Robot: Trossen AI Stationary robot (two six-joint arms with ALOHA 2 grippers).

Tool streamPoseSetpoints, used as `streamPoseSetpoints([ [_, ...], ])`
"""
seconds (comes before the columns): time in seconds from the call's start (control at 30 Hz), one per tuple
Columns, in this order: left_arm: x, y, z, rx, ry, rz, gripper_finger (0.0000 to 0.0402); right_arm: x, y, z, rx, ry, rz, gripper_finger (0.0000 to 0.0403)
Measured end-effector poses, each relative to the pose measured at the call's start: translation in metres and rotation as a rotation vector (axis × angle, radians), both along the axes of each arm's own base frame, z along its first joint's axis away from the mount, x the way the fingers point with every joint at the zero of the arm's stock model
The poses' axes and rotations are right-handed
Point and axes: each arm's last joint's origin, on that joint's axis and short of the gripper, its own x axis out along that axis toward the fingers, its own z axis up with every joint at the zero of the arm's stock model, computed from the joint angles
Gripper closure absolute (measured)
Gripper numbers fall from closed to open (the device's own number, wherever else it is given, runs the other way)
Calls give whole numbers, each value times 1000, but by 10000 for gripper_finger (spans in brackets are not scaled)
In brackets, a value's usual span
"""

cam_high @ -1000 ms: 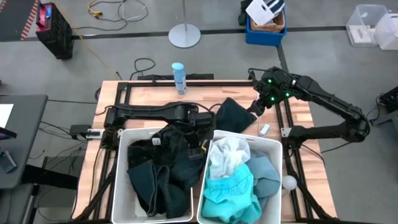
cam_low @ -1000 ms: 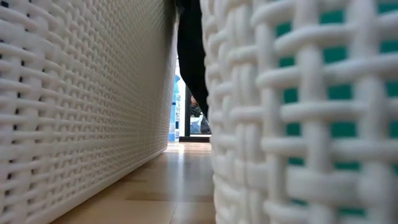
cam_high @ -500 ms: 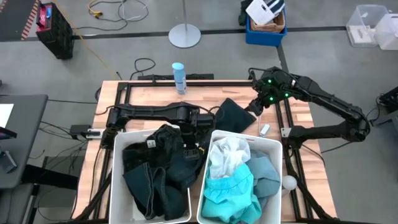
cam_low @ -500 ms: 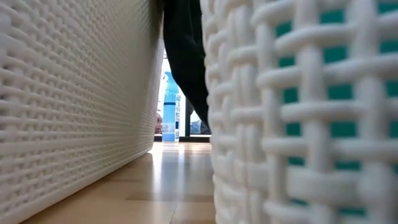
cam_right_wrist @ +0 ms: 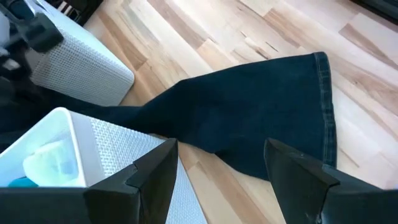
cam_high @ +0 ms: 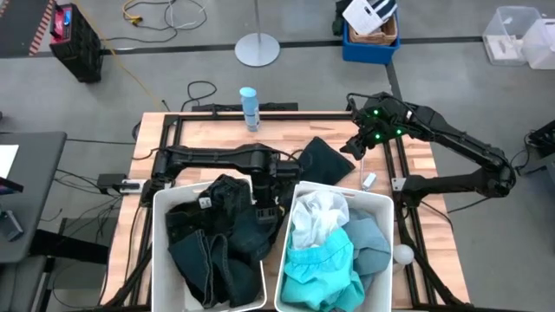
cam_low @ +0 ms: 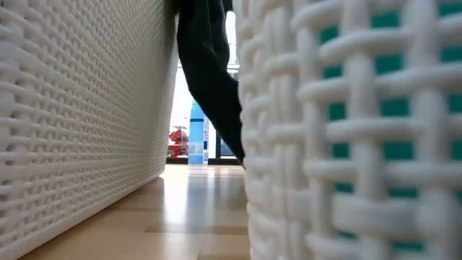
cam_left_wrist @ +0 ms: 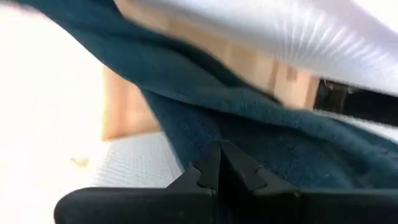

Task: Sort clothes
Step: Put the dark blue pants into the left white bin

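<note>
Closed jaws of the left gripper point(cam_left_wrist: 221, 163) pinch the dark garment point(cam_high: 321, 160) between the two bins point(cam_high: 159, 227) — the cloth trails onto the table point(cam_high: 286, 130). Well apart, the right gripper point(cam_right_wrist: 217, 168) hovers open — holding nothing.

Grey floor point(cam_high: 451, 22) with dark seam lines around a light wooden desk point(cam_high: 282, 130). Round grey stand base point(cam_high: 257, 48) with thin upright pole beyond the desk. Blue crate point(cam_high: 369, 41) holding papers, near a clear plastic box point(cam_high: 512, 35). Black crate point(cam_high: 74, 43) with yellow cable point(cam_high: 139, 13) nearby. Dark side table point(cam_high: 26, 195) at one edge. Bright daylight beyond the desk in the low view.
</note>
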Motion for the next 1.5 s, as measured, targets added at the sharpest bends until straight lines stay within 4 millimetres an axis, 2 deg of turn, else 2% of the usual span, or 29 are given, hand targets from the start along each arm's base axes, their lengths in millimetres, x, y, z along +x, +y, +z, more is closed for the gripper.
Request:
streamPoseSetpoints([
  [0.1, 0, 2, 25, 56, -102, 24, 400, 0, 0, 0, -2, -4, -1, 145],
  [0.23, -4, 3, 69, 64, -278, 37, 401, 1, -1, 1, -4, -17, -6, 145],
  [0.37, -24, 1, 98, 2, -419, 72, 401, 2, -1, 1, 0, -19, -12, 145],
  [0.53, -58, -9, 133, 73, -533, 70, 401, 2, -1, -2, 3, -16, -13, 145],
  [0.7, -103, -24, 167, 138, -668, 30, 401, 6, 3, -3, -2, -30, 9, 145],
  [0.83, -138, -39, 182, 139, -686, 15, 401, 14, 9, 1, -29, -81, 51, 145],
  [1.0, -171, -55, 183, 151, -573, 63, 401, 19, 13, 3, -73, -102, 38, 145],
  [1.2, -186, -86, 168, 30, -422, 90, 401, 21, 17, 3, -93, -90, 35, 145],
  [1.33, -186, -104, 140, 9, -247, 119, 401, 25, 22, 5, -106, -115, 58, 145],
  [1.5, -179, -119, 92, 28, -17, 163, 401, 32, 30, 11, -127, -186, 100, 145],
])
